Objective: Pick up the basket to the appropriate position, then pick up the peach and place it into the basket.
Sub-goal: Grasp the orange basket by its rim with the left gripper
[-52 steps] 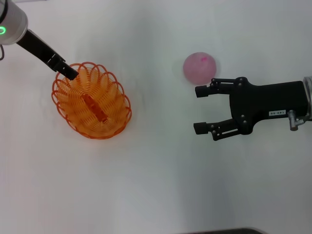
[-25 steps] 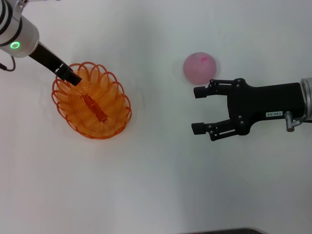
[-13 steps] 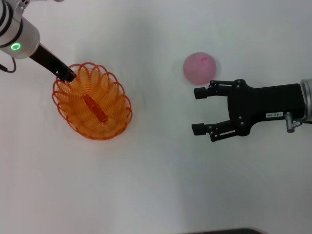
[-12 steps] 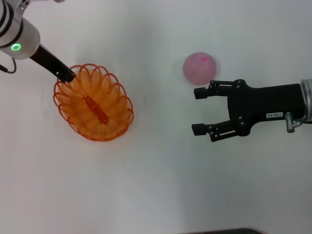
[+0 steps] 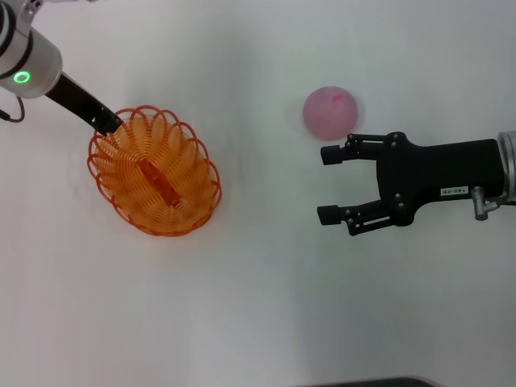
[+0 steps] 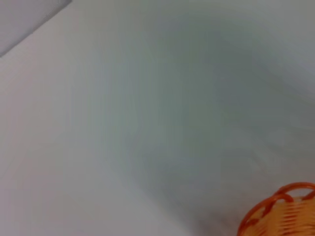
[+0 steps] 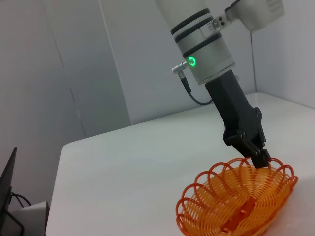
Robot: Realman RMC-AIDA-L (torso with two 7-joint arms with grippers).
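Note:
The orange wire basket sits on the white table at the left; it also shows in the left wrist view and the right wrist view. My left gripper is shut on the basket's far left rim, and the right wrist view shows its tips pinching a rim loop. The pale pink peach rests on the table at the upper right. My right gripper hangs open just on the near side of the peach, touching nothing, its fingers pointing left toward the basket.
The white table is bare between the basket and the peach. A dark edge shows at the table's near side. In the right wrist view, grey walls stand behind the table's far edge.
The basket has shifted slightly to the right and nearer with my left gripper on its rim. The right gripper and the peach have stayed where they were.

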